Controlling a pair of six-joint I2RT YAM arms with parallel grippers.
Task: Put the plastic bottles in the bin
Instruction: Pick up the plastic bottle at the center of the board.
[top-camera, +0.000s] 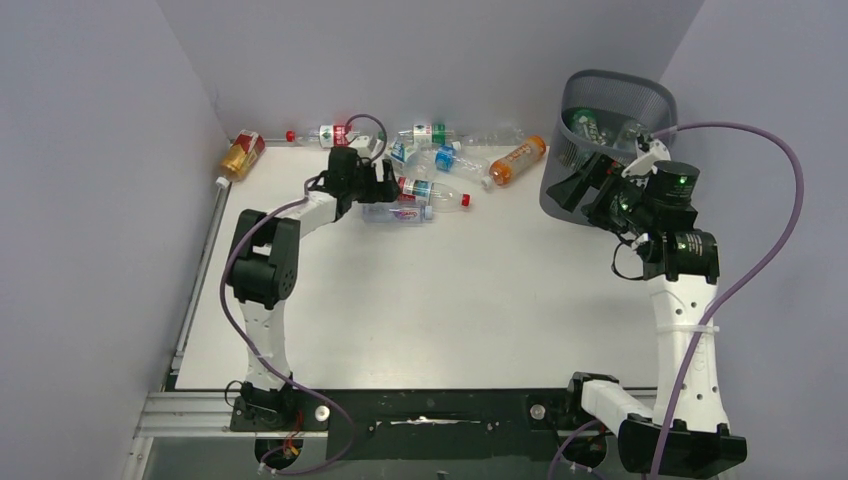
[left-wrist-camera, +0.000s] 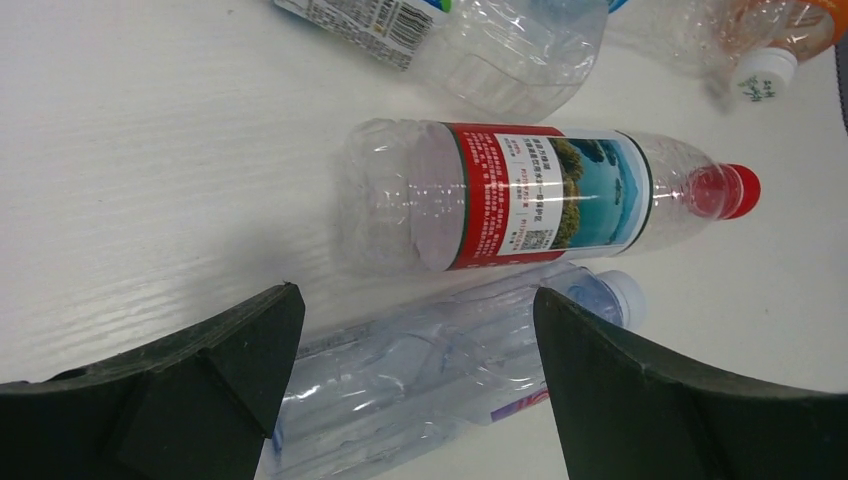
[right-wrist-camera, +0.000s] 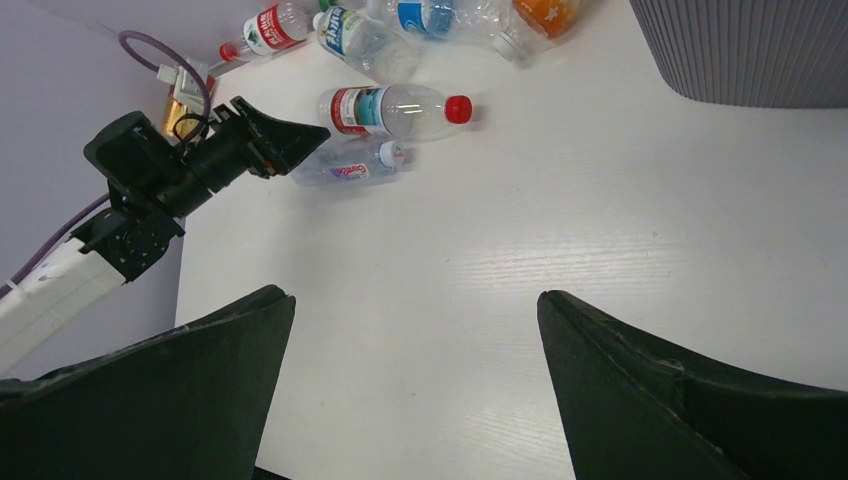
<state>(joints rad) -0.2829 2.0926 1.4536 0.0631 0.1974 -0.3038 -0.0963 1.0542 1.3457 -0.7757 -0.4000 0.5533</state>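
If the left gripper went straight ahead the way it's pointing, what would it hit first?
Most likely the crumpled clear bottle just ahead of the left gripper; the red-capped bottle lies beyond it.

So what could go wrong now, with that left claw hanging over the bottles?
The open left gripper straddles a crushed clear bottle lying close beside the red-capped bottle; closing might pinch both or send the round one rolling. The flattened plastic looks slick, so it could slip out. The open right gripper sits close to the mesh bin and might knock it.
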